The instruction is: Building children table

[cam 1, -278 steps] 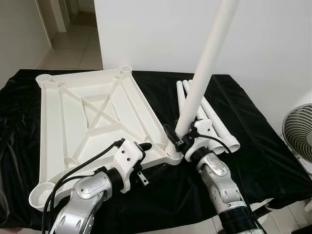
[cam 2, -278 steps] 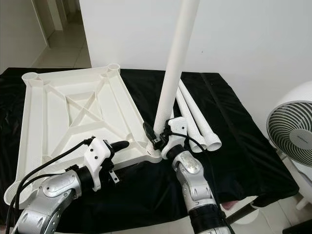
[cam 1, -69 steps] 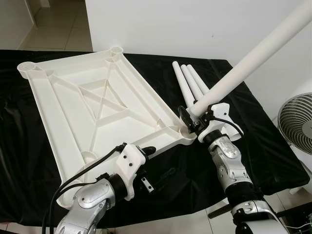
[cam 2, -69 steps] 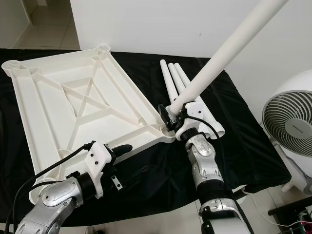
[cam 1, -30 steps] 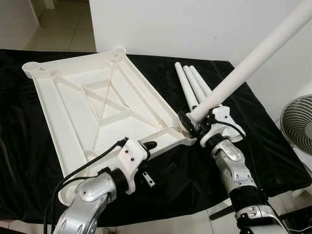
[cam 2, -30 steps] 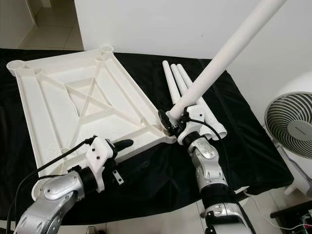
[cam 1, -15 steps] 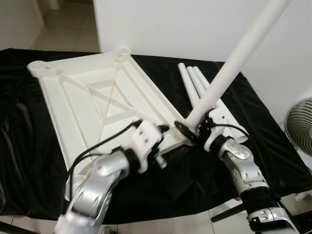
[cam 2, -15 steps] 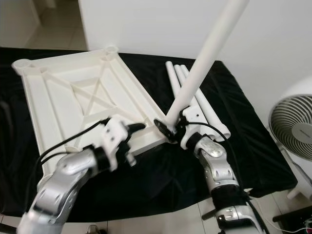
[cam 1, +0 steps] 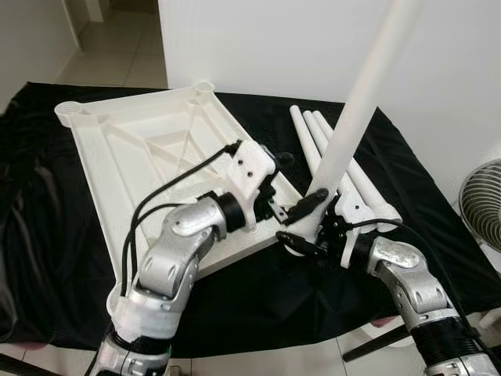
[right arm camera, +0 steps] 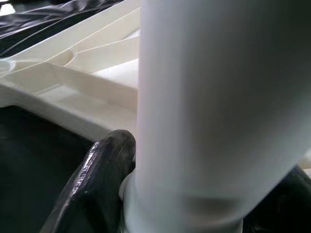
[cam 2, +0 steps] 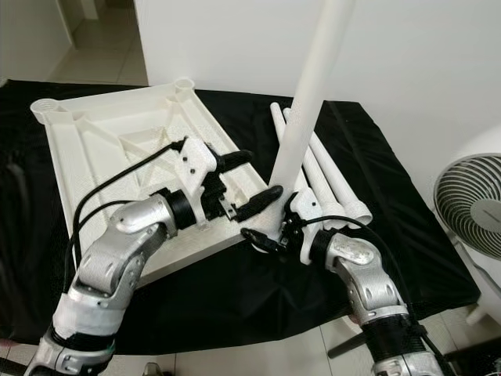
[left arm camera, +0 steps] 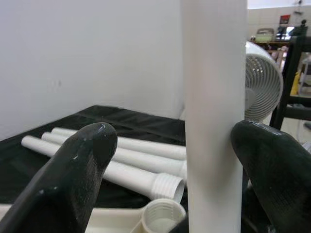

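The white tabletop (cam 1: 133, 157) lies upside down on a black cloth. One long white leg (cam 1: 356, 102) stands nearly upright at its near right corner, with my right gripper (cam 1: 307, 227) shut on its lower end. In the right wrist view a black finger (right arm camera: 99, 182) presses the leg (right arm camera: 194, 111). My left gripper (cam 1: 280, 178) reaches across the tabletop to the leg. It is open, and in the left wrist view its fingers (left arm camera: 80, 165) stand either side of the leg (left arm camera: 214, 111). A threaded corner socket (left arm camera: 163, 216) shows just below. Whether the leg sits in the socket is hidden.
Three spare white legs (cam 1: 344, 168) lie side by side on the cloth right of the tabletop. A white fan (cam 1: 484, 204) stands off the table's right edge. A white wall runs close behind, with a tiled hallway (cam 1: 117, 55) at the back left.
The leg has swung from leaning right to almost upright. My left arm has lifted from the table's front edge and reached across the tabletop to the leg. The camera has also shifted.
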Available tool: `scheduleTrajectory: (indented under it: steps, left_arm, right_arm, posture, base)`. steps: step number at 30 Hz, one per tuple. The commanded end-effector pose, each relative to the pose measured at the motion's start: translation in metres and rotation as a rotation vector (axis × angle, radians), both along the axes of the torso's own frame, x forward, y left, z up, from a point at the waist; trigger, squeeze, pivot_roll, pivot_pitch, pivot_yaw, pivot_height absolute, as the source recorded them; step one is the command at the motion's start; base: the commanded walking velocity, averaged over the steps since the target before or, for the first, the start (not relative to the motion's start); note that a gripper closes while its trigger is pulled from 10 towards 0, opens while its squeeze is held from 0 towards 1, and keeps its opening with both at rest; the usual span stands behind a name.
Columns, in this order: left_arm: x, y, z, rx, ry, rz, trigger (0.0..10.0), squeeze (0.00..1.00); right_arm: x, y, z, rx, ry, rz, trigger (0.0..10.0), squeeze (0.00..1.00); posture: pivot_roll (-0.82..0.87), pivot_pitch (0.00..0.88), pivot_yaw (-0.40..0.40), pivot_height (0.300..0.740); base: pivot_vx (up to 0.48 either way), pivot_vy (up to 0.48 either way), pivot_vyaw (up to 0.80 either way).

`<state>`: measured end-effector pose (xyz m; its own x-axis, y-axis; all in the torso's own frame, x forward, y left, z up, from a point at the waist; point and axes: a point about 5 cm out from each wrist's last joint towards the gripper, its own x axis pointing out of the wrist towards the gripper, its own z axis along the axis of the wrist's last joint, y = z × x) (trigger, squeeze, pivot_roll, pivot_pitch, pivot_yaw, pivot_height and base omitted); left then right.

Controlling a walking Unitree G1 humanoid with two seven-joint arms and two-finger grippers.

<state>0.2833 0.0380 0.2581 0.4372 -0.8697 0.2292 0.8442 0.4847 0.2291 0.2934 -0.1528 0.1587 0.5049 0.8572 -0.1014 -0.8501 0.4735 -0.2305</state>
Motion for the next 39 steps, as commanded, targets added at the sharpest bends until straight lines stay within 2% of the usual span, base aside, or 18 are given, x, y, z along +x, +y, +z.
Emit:
scheduleTrajectory:
  steps: [1,9,12,15,19,27,35,36,37,38,39]
  left_arm:
    - [0.001,-0.002,0.003,-0.008,0.037,-0.054,10.0,0.00]
    - [0.001,-0.003,0.007,-0.010,0.072,-0.115,10.0,0.00]
    - [-0.003,-0.008,0.003,0.030,0.116,-0.225,10.0,0.00]
    - [-0.007,-0.013,-0.002,0.046,0.151,-0.268,10.0,0.00]
    - [-0.007,-0.017,-0.003,0.054,0.172,-0.272,10.0,0.00]
    - [0.000,-0.016,0.011,0.045,0.243,-0.285,10.0,0.00]
    - [-0.004,-0.016,0.013,0.068,0.242,-0.330,10.0,0.00]
    - [-0.005,-0.016,0.013,0.069,0.239,-0.336,4.5,0.00]
    - [-0.005,-0.016,0.013,0.069,0.239,-0.336,4.5,0.00]
    - [-0.006,-0.015,0.013,0.063,0.246,-0.355,0.0,0.00]
    - [-0.006,-0.015,0.013,0.063,0.246,-0.355,0.0,0.00]
  right_arm:
    - [-0.004,-0.002,-0.001,-0.029,0.008,0.028,10.0,0.00]
    - [-0.005,-0.003,0.000,-0.049,0.009,0.038,10.0,0.00]
    - [-0.004,-0.003,0.002,-0.067,-0.013,0.027,10.0,0.00]
    - [-0.005,-0.002,0.002,-0.074,-0.017,0.024,10.0,0.00]
    - [-0.007,0.000,0.001,-0.076,-0.013,0.031,10.0,0.00]
    - [-0.010,0.005,-0.007,-0.108,0.010,0.070,10.0,0.00]
    - [-0.010,0.006,-0.008,-0.120,0.013,0.076,10.0,0.00]
    - [-0.010,0.006,-0.008,-0.121,0.012,0.075,10.0,0.00]
    - [-0.010,0.006,-0.008,-0.121,0.012,0.075,10.0,0.00]
    - [-0.010,0.006,-0.007,-0.122,0.010,0.075,10.0,0.00]
    - [-0.010,0.006,-0.007,-0.122,0.010,0.075,10.0,0.00]
  posture:
    - [0.04,0.043,-0.037,0.740]
    - [0.04,0.031,-0.025,0.740]
    - [0.02,0.025,0.000,0.740]
    - [0.01,0.022,0.004,0.740]
    - [0.01,0.019,0.005,0.740]
    - [0.01,0.010,0.008,0.740]
    - [0.01,0.002,0.006,0.740]
    - [0.01,0.002,0.006,0.740]
    - [0.01,0.002,0.006,0.740]
    - [0.01,0.002,0.006,0.740]
    - [0.01,0.002,0.006,0.740]
  base:
    - [0.000,0.000,0.00]
    - [0.000,0.000,0.00]
    - [0.000,0.000,0.00]
    - [0.000,0.000,0.00]
    - [0.000,0.000,0.00]
    - [0.000,0.000,0.00]
    - [0.000,0.000,0.00]
    - [0.000,0.000,0.00]
    - [0.000,0.000,0.00]
    - [0.000,0.000,0.00]
    - [0.000,0.000,0.00]
